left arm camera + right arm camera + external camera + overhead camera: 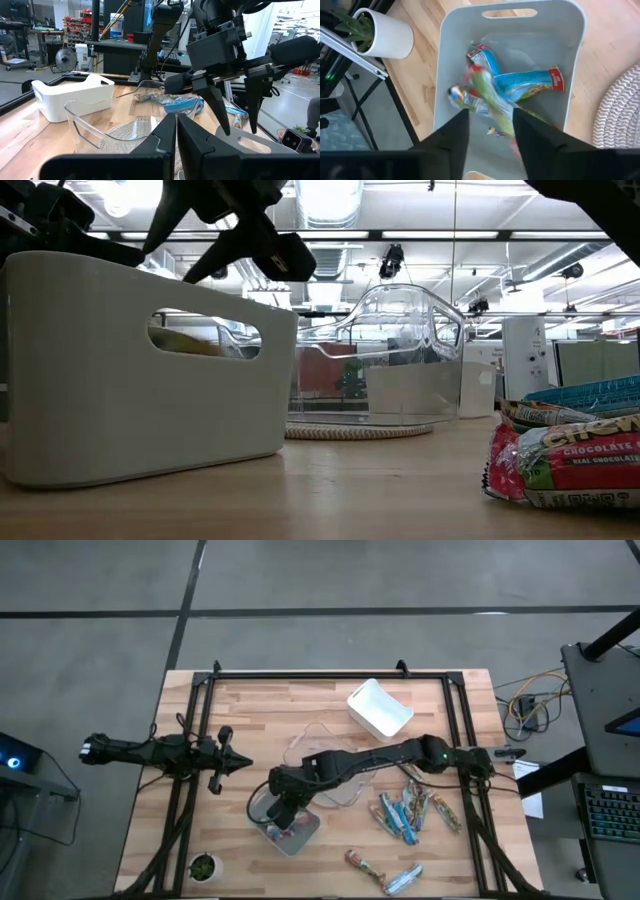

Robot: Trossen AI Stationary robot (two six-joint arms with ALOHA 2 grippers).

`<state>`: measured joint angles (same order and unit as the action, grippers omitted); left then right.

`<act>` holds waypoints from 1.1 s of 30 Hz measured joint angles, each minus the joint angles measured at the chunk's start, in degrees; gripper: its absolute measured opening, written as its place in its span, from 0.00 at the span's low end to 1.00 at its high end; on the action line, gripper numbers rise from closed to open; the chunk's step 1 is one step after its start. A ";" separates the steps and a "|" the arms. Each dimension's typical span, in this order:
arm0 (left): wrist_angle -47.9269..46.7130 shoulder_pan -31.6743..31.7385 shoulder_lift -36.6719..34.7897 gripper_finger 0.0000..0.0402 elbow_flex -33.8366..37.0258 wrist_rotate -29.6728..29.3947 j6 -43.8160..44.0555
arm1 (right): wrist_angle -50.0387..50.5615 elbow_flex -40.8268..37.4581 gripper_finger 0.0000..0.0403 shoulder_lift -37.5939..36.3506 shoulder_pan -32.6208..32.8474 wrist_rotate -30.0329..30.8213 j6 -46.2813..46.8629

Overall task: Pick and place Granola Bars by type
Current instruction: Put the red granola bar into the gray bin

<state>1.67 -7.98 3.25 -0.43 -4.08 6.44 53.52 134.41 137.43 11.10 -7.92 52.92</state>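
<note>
My right gripper point(288, 820) point(490, 135) hangs open over a pale grey bin point(308, 837) point(440, 75) near the table's front left, fingers pointing down. In the right wrist view, a blurred green-wrapped granola bar point(487, 97) shows between and beyond the fingers, over the bin. Blue-wrapped bars point(525, 82) lie on the bin's floor. Several loose bars point(405, 812) point(570, 465) lie on the table at the right, and two more point(385, 870) near the front edge. My left gripper point(238, 762) point(176, 125) waits shut at the table's left, pointing level.
A white bin point(380, 707) stands at the far middle. A clear bin point(325, 755) sits on a woven mat just beyond the grey bin. A small potted plant point(203, 867) stands at the front left corner. Black frame rails run along the table's left, right and far edges.
</note>
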 joint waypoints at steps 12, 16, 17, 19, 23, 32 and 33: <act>0.00 -0.01 0.00 0.00 0.01 0.00 0.00 | -0.04 -0.04 0.49 -0.01 -0.01 0.16 -2.09; 0.00 0.01 0.00 0.00 0.00 0.00 0.00 | 0.02 -0.07 0.47 -0.02 0.04 0.13 -2.45; 0.00 0.01 0.00 0.00 0.00 0.00 0.00 | 0.04 -0.07 0.47 -0.02 0.08 0.13 -2.55; 0.00 0.01 0.00 0.00 0.00 0.00 0.00 | 0.04 -0.07 0.46 -0.02 0.14 0.09 -2.57; 0.00 0.01 0.00 0.00 0.01 0.00 0.00 | 0.04 -0.07 0.44 -0.02 0.16 -0.06 -2.59; 0.00 0.00 0.00 0.00 0.01 0.00 0.01 | 0.28 -0.07 0.32 -0.02 1.23 -1.10 -3.91; 0.00 0.01 0.00 0.00 0.02 0.00 0.00 | 0.31 -0.07 0.30 -0.04 1.42 -1.40 -4.18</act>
<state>1.67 -7.97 3.25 -0.40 -4.08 6.44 53.82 134.34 137.38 12.52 -9.33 48.73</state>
